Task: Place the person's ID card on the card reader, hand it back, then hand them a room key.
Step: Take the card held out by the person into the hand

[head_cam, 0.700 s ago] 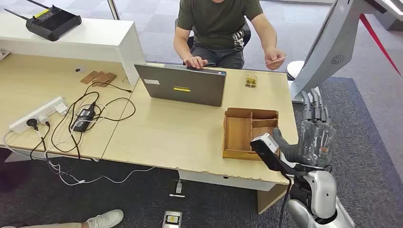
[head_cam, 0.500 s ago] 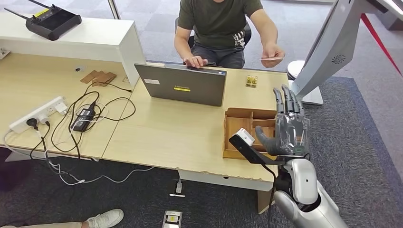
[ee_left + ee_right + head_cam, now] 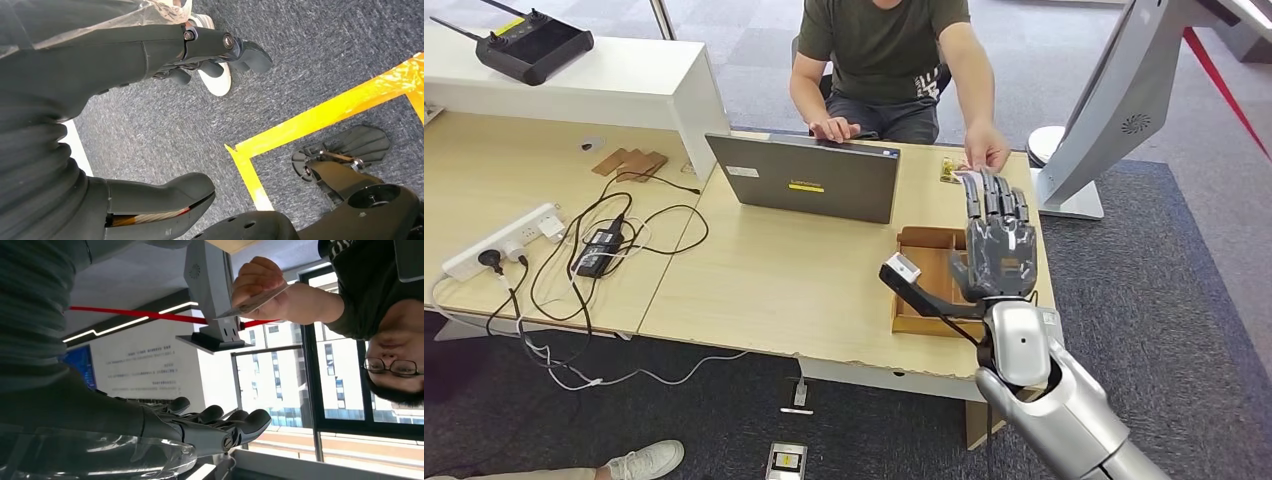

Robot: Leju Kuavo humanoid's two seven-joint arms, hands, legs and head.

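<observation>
From the head view, your right hand (image 3: 997, 235) reaches with fingers extended, empty, toward the ID card (image 3: 964, 170) the person's hand (image 3: 987, 152) offers; overreach and you hit their fingers. The right wrist view shows the card pinched above your fingertips. The left wrist view shows the left hand (image 3: 150, 100) hanging, loosely apart.
</observation>
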